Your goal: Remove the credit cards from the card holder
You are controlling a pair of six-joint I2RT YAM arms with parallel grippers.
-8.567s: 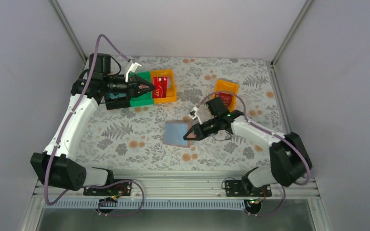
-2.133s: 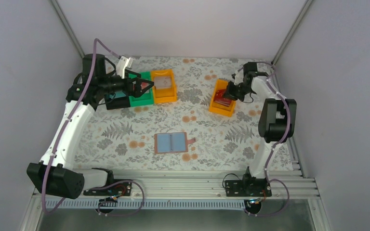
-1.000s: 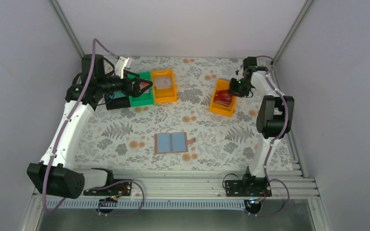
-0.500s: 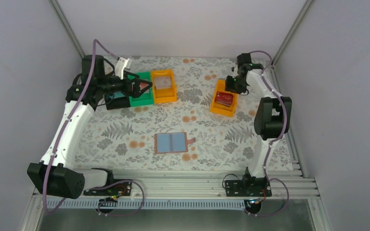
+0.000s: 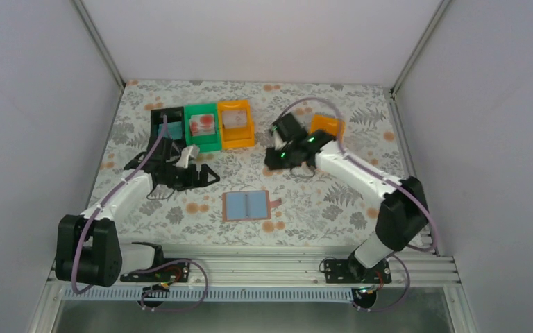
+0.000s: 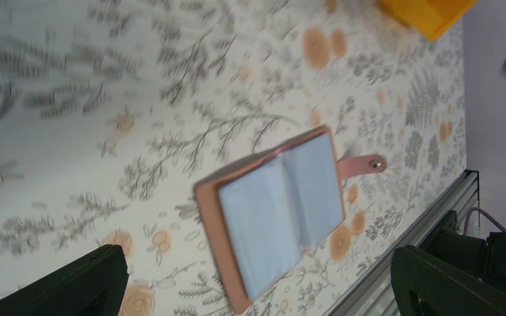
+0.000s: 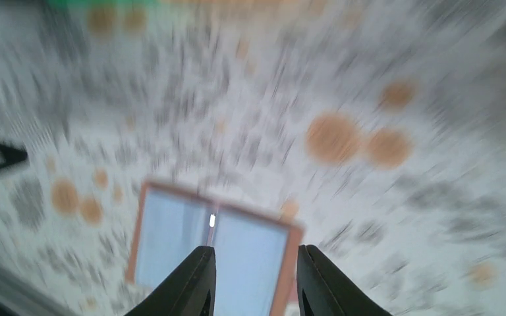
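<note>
**Top view**
- The holder (image 5: 248,206) lies open and flat on the worktop (image 5: 305,229), near the middle, with its tab (image 5: 275,202) pointing right. Both sleeves on show are pale blue with no card in them.
- Cards already out:
  - teal card (image 5: 173,130) in the black bin (image 5: 158,116)
  - pink-white card (image 5: 201,125) in the green bin (image 5: 205,146)
  - pale card (image 5: 234,119) in the orange bin (image 5: 241,143)
- A second orange bin (image 5: 327,125) stands at the right, its contents hidden by the right arm.
- Judged progress: removal is mostly or wholly done. Whether a leaf under this spread holds another card cannot be told.
- The left gripper (image 5: 213,175) is spread wide and empty, over the worktop to the left of the holder and apart from it.
- The right gripper (image 5: 272,159) is beyond the holder, between the two orange bins. Its spread is not legible from here.

**Left wrist view**
- The holder sits in the middle of the frame, tab outward, and its sleeves again show no card.
- The fingers (image 6: 72,283) stand at their widest, with nothing between them and touching nothing.

**Right wrist view**
- This view is heavily blurred.
- The holder lies below and ahead, open.
- The fingers (image 7: 194,283) are parted by a narrow gap and grip nothing. The holder shows through the gap, and no contact is visible.
</note>
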